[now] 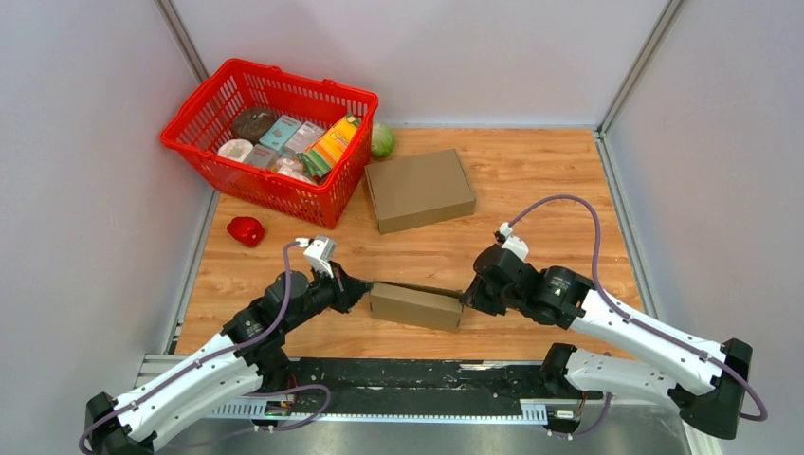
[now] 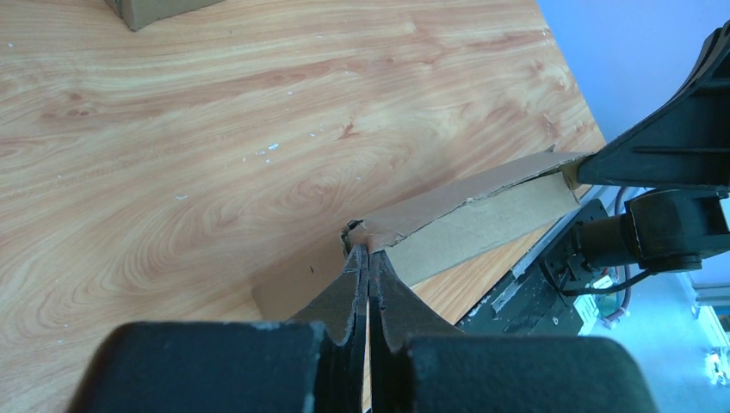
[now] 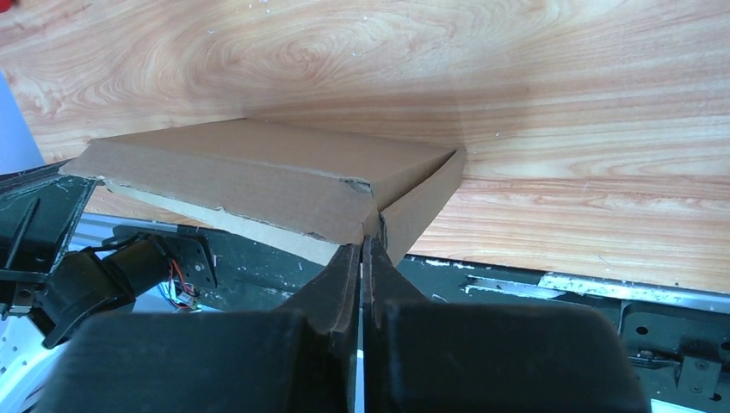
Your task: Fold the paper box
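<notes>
Two grippers clamped on one paper box (image 1: 415,305), near table (image 1: 540,199) edge.
Left gripper (image 1: 365,289) pinches the left corner flap; right gripper (image 1: 466,299) pinches the right corner. Second cardboard box (image 1: 419,190) and red basket (image 1: 284,194) sit well behind.

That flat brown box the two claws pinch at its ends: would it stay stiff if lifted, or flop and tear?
Probably light: the paper box is thin cardboard and looks hollow. It would likely sag or twist, since the left gripper and right gripper pinch only thin flap corners. Its ragged edge hints it may tear.
</notes>
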You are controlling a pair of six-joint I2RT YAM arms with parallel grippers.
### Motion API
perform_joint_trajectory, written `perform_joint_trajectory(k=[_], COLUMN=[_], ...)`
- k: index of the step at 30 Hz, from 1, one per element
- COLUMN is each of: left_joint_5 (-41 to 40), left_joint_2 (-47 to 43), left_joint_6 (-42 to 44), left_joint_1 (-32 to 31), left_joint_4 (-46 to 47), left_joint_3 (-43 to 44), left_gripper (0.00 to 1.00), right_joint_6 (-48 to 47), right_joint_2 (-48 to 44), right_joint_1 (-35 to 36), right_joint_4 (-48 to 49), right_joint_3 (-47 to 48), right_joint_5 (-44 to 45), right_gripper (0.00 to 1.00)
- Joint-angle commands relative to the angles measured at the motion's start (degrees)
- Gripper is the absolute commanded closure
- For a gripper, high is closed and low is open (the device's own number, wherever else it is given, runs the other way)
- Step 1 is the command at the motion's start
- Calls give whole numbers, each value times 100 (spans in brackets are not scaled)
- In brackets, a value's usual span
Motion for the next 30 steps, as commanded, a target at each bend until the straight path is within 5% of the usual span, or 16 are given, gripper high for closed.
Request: perform_joint_trajectory(k=[1, 23, 28, 30], left_joint_5=[-52, 27, 53, 62], left_joint_2=[-4, 146, 198, 242], left_joint_6=[1, -61, -61, -78], left_joint_1=[0, 0, 0, -8], left_joint_4=[-282, -115, -53, -18], left_joint_3=[-113, -148, -165, -165], left_gripper=[100, 100, 100, 100], right_joint_6=[-386, -1539, -1389, -1512], right_joint_2=[-19, 78, -124, -299], right_joint_1=[-48, -39, -48, -39], right_joint_4=[-393, -579, -183, -209], right_joint_3=[-276, 5, -381, -277], right_joint_5=[38, 188, -225, -208], right_gripper=[98, 96, 84, 71])
